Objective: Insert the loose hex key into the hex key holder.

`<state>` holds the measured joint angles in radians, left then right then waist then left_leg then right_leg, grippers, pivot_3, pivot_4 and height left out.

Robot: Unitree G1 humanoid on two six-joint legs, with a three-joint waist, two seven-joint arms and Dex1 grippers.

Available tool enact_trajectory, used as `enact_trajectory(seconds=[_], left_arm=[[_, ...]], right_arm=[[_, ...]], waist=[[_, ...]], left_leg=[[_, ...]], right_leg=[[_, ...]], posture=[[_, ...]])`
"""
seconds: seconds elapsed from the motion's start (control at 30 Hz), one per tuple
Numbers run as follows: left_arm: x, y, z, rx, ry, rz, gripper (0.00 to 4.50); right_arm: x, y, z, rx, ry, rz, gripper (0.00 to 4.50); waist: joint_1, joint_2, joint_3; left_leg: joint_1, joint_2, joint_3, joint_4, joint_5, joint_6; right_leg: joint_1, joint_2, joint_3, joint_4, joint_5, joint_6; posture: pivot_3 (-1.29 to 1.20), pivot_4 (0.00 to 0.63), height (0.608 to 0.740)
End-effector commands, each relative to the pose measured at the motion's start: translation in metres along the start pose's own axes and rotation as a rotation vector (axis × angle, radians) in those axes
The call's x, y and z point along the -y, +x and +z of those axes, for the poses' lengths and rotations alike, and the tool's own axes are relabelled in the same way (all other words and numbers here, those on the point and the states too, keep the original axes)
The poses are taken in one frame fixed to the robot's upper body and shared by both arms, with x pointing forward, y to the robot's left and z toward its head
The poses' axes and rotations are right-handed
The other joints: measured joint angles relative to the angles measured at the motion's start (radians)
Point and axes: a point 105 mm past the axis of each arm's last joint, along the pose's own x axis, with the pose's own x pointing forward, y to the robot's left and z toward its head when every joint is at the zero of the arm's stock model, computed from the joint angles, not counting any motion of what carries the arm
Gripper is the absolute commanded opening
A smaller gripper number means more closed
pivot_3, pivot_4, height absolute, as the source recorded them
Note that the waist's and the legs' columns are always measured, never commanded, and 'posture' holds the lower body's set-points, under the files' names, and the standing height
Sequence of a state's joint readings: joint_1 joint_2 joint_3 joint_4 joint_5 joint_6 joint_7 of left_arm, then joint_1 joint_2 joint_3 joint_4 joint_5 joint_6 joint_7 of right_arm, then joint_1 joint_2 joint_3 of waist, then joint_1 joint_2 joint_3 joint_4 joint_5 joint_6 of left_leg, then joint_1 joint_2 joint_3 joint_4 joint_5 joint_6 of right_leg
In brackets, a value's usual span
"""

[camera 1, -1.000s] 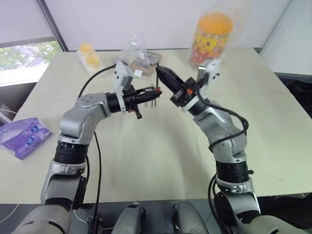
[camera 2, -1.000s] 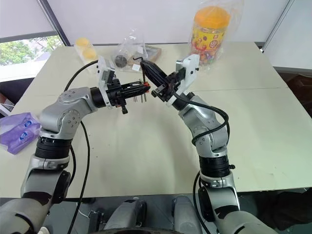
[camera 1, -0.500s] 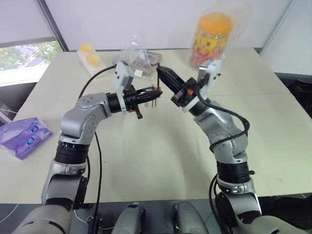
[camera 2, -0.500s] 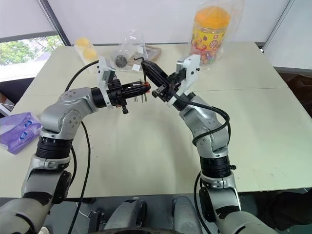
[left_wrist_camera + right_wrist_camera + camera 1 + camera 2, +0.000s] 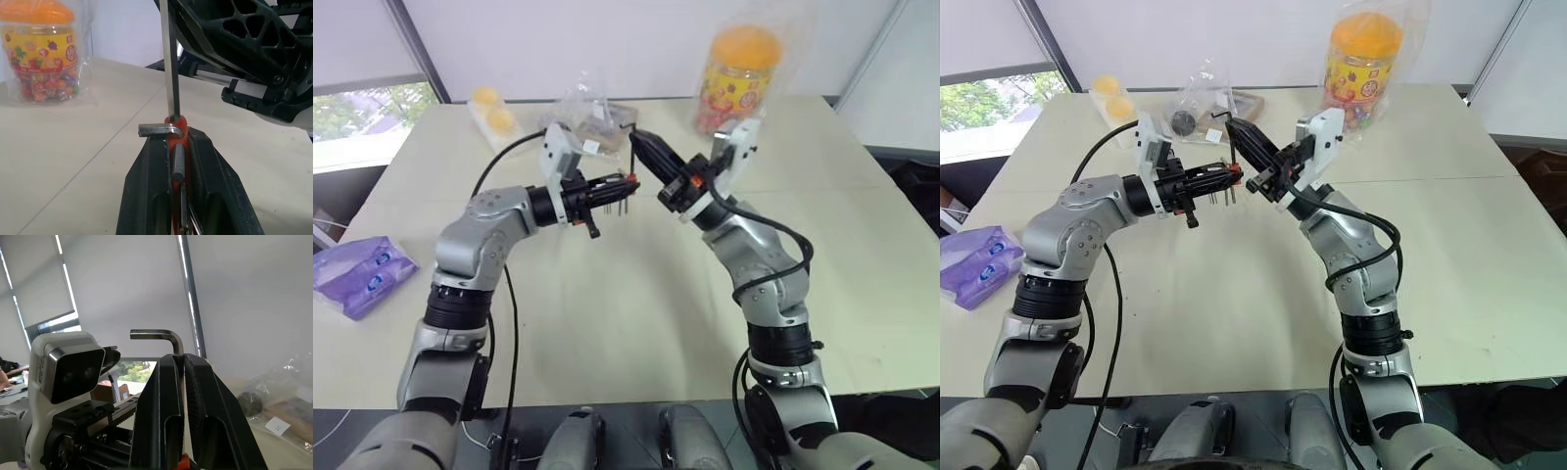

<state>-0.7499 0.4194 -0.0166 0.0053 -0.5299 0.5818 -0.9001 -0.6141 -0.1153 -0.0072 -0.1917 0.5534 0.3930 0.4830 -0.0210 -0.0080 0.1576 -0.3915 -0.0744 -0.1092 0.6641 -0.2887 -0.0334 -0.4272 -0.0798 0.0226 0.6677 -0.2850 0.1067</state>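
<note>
Above table: left fingers (image 5: 168,161) clamp holder (image 5: 177,128); right fingers (image 5: 177,382) pinch loose hex key (image 5: 161,336).

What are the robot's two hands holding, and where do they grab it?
The left gripper pinches the hex key holder by its flat sides. The right gripper pinches the loose hex key just below its bend, long end reaching down to the holder.

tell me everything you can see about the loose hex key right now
The loose hex key is a thin grey L-shaped metal rod. The right gripper is shut on its long shank just below the bend, short arm jutting sideways. The shank runs straight down to the red hex key holder, its tip at the top, held in the left gripper.
</note>
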Motion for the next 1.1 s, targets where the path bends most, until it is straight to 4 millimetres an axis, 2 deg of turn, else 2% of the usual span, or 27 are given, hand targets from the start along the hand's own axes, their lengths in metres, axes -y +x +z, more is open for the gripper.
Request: enact_trajectory(seconds=[0.03, 0.4, 0.53, 0.6, 0.63, 0.7, 0.87, 1.0, 1.1], left_arm=[[0.000, 0.001, 0.017, 0.048, 0.052, 0.001, 0.00], [-0.001, 0.002, 0.021, 0.061, 0.048, 0.002, 0.00], [0.000, 0.002, 0.021, 0.061, 0.049, 0.002, 0.00], [0.000, 0.002, 0.021, 0.062, 0.046, 0.003, 0.00], [0.000, 0.002, 0.021, 0.062, 0.045, 0.004, 0.00], [0.000, 0.002, 0.019, 0.060, 0.038, 0.004, 0.00], [0.001, 0.005, 0.015, 0.061, 0.004, 0.006, 0.00], [0.004, 0.013, 0.004, 0.059, -0.081, -0.014, 0.00], [0.009, 0.023, -0.007, 0.047, -0.152, -0.040, 0.00]], right_arm=[[-0.009, 0.001, 0.009, 0.036, -0.019, 0.035, 0.06], [-0.006, -0.003, 0.004, 0.006, -0.043, 0.027, 0.06], [-0.004, -0.010, -0.002, -0.035, -0.066, 0.029, 1.49], [-0.007, -0.019, -0.010, -0.091, -0.081, 0.060, 2.64], [-0.008, -0.022, -0.012, -0.112, -0.086, 0.072, 3.01], [-0.008, -0.038, -0.020, -0.169, -0.087, 0.087, 4.10], [-0.001, -0.095, -0.027, -0.340, -0.059, 0.088, 4.10], [0.017, -0.125, -0.009, -0.397, -0.090, 0.003, 4.10], [0.028, -0.136, 0.005, -0.408, -0.118, -0.047, 4.10]], waist=[[0.000, 0.000, 0.000], [0.000, 0.000, 0.000], [0.001, 0.000, 0.000], [0.001, 0.000, 0.000], [0.002, 0.000, 0.000], [0.004, 0.000, 0.000], [0.009, 0.000, 0.000], [0.008, -0.001, 0.000], [0.006, -0.001, 0.000]], left_leg=[[0.000, 0.000, 0.000, 0.000, 0.000, 0.000], [0.000, 0.000, 0.000, 0.000, 0.000, 0.000], [0.000, 0.000, 0.000, 0.000, 0.000, 0.000], [0.000, 0.000, 0.000, 0.000, 0.000, 0.000], [0.000, 0.000, 0.000, 0.000, 0.000, 0.000], [0.000, 0.000, 0.000, 0.000, 0.000, 0.000], [0.000, 0.000, 0.000, 0.000, 0.000, 0.001], [0.000, -0.001, 0.000, 0.001, -0.001, 0.001], [0.000, 0.000, 0.001, 0.001, -0.001, 0.002]], right_leg=[[0.000, 0.000, 0.000, 0.000, 0.000, 0.000], [0.000, 0.000, 0.000, 0.000, 0.000, 0.000], [0.000, 0.000, 0.000, 0.000, 0.000, 0.000], [0.000, 0.000, 0.000, 0.000, 0.000, 0.000], [0.000, 0.000, 0.000, 0.000, 0.000, 0.000], [0.000, 0.000, 0.000, 0.000, 0.000, 0.000], [0.001, 0.000, 0.000, -0.002, 0.000, 0.000], [0.002, 0.000, 0.000, -0.002, 0.000, 0.000], [0.002, 0.001, 0.000, -0.002, 0.000, 0.000]], posture=[[0.00, 0.150, 0.740], [0.00, 0.150, 0.740], [0.00, 0.150, 0.740], [0.00, 0.150, 0.740], [0.00, 0.150, 0.740], [0.00, 0.150, 0.740], [0.00, 0.150, 0.740], [0.00, 0.150, 0.740], [0.00, 0.150, 0.740]])
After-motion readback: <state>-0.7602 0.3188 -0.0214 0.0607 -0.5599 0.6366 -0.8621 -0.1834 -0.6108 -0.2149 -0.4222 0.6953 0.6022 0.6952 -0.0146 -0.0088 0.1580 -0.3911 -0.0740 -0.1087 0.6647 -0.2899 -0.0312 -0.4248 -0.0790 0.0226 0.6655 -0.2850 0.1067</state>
